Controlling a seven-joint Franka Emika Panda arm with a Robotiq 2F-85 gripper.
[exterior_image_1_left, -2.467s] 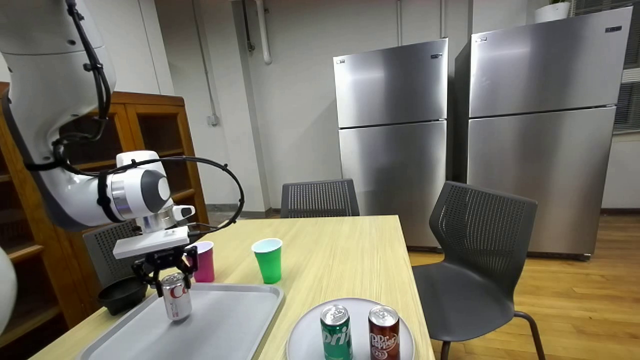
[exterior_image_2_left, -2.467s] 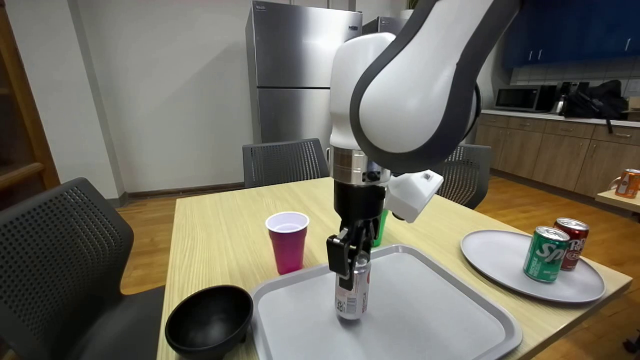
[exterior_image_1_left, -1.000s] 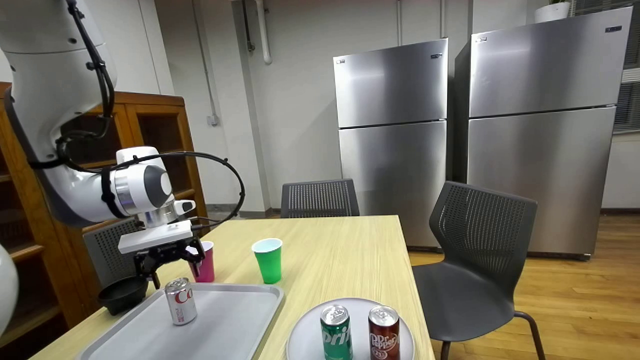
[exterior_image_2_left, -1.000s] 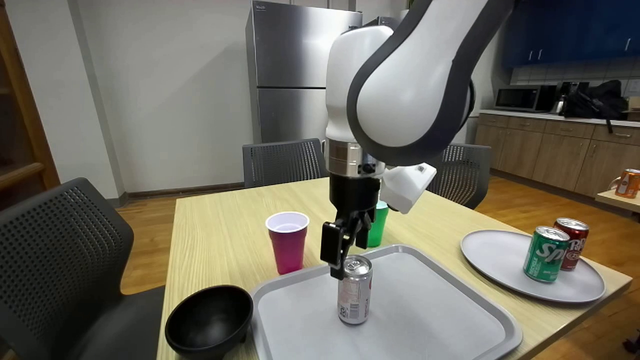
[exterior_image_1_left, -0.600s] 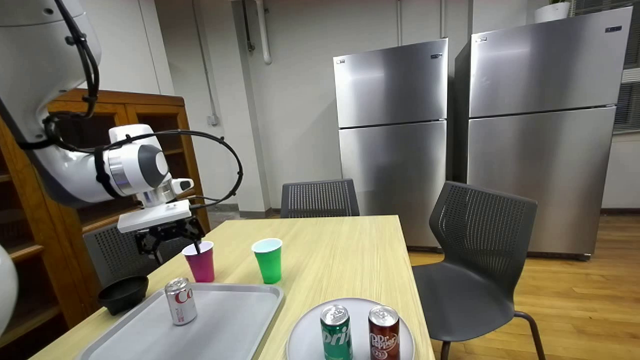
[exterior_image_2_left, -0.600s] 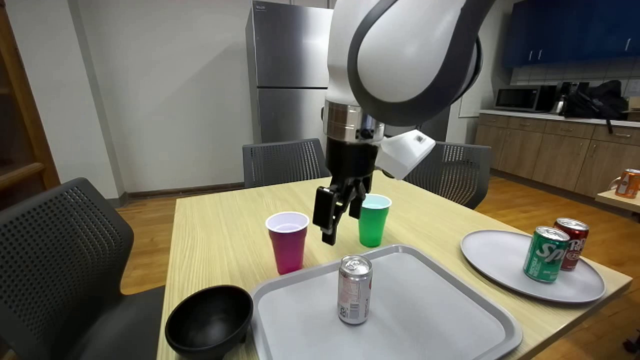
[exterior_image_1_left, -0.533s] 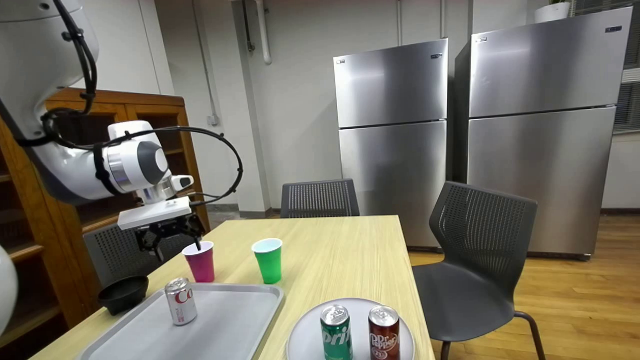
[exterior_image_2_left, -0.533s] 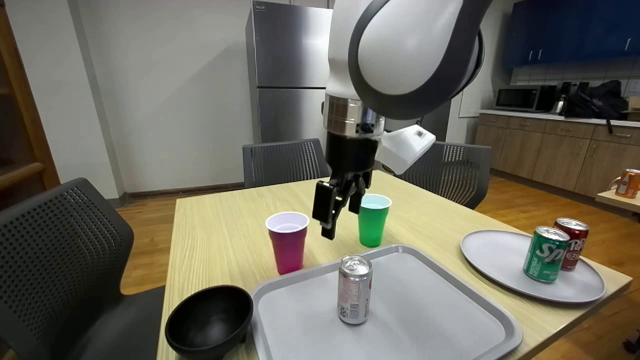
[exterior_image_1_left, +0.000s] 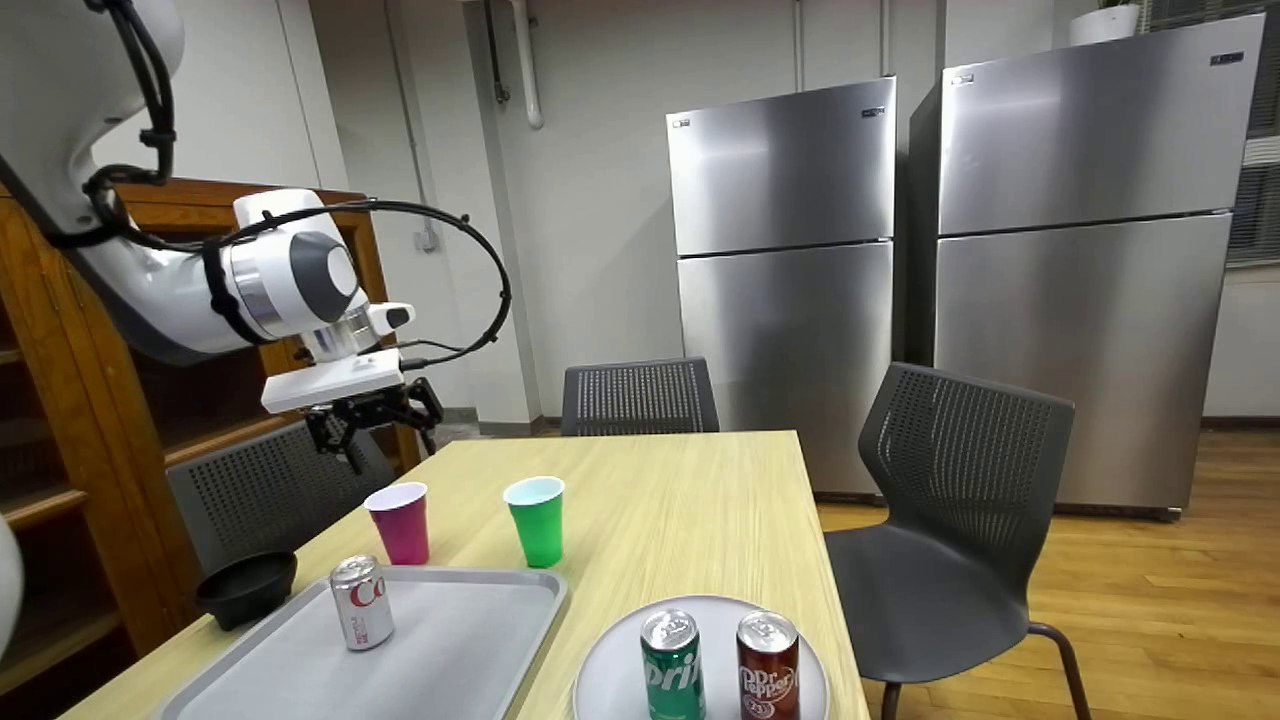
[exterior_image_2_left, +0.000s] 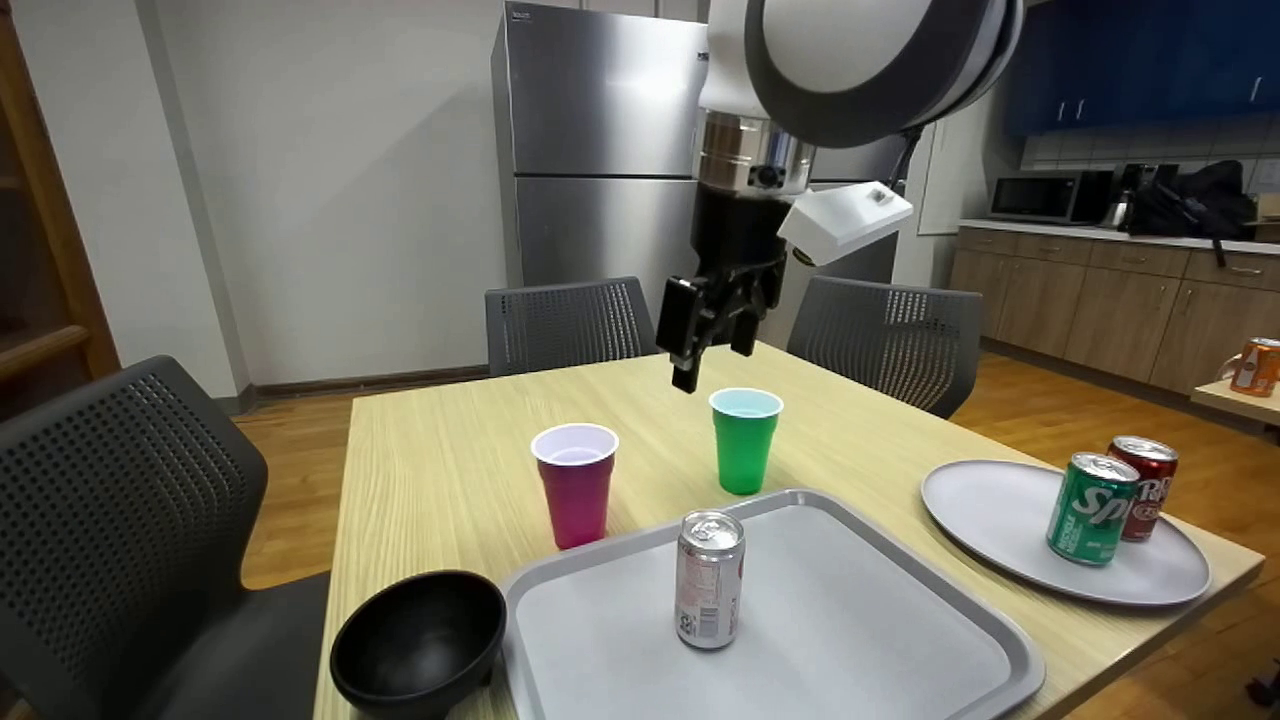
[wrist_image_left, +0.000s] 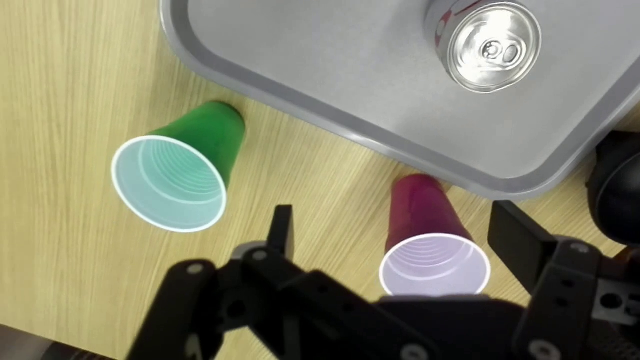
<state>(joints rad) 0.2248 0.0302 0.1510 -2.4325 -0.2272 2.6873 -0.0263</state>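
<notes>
I'm hovering my tool, fingers apart, empty, so the tray alone is supporting the silver can at wrist-view two o'clock.

"Dr Pepper" and "23" on red can, "Sp" on green can, "Co" on silver can

Two big stainless fridges stand in front of a plain off-white wall, catching a bit of glare, on a honey-toned wood floor. Dark perforated-back chairs sit around the tabletop, there's a chunky brown wooden cabinet, and some window blinds peek out past the fridges.
</notes>
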